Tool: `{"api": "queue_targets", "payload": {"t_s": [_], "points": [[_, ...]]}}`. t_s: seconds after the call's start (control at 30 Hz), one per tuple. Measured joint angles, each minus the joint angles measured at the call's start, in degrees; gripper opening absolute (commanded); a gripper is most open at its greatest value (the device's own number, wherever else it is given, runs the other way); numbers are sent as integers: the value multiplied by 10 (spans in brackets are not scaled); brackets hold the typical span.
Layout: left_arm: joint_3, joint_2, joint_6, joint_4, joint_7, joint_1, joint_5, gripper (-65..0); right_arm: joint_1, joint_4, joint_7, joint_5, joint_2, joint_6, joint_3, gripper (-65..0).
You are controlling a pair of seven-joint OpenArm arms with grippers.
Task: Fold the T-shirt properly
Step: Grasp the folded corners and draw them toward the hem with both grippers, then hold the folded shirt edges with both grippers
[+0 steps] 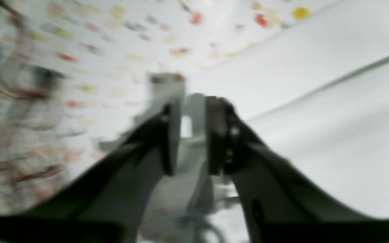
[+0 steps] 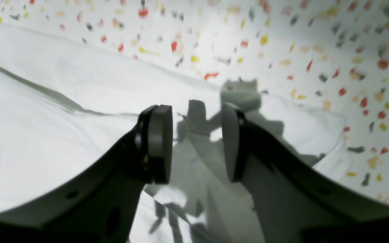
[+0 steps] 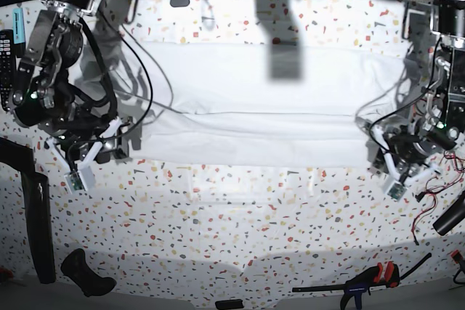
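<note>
Closest to you in the right wrist view are the two dark fingers of the right gripper, standing apart with nothing between them; only white cloth and their own shadow lie beyond. The left gripper shows the same in its blurred view: a clear gap between the pads, empty.

The T-shirt lies on the speckled table as a long white band running across the far half, a lengthwise crease along its middle where one layer overlaps another. From the base view, each gripper hangs just off one end of that band, near its front corner, neither holding cloth.

You look to be between folds: the lengthwise fold seems laid down and both hands free. Next you likely need to take fresh hold at the ends or corners and bring one end across toward the other. Pinch both layers together, or the top one will slide and spoil the edge.
</note>
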Motion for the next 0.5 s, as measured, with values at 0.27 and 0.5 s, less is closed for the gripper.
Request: {"api": "queue_targets", "payload": {"t_s": [0.27, 0.5], "points": [[-1, -29, 10, -73, 79, -3, -54, -370, -2, 1, -10, 0, 0, 0, 0, -410], [0, -25, 4, -89, 40, -5, -136, -370, -2, 1, -10, 0, 0, 0, 0, -410]]}}
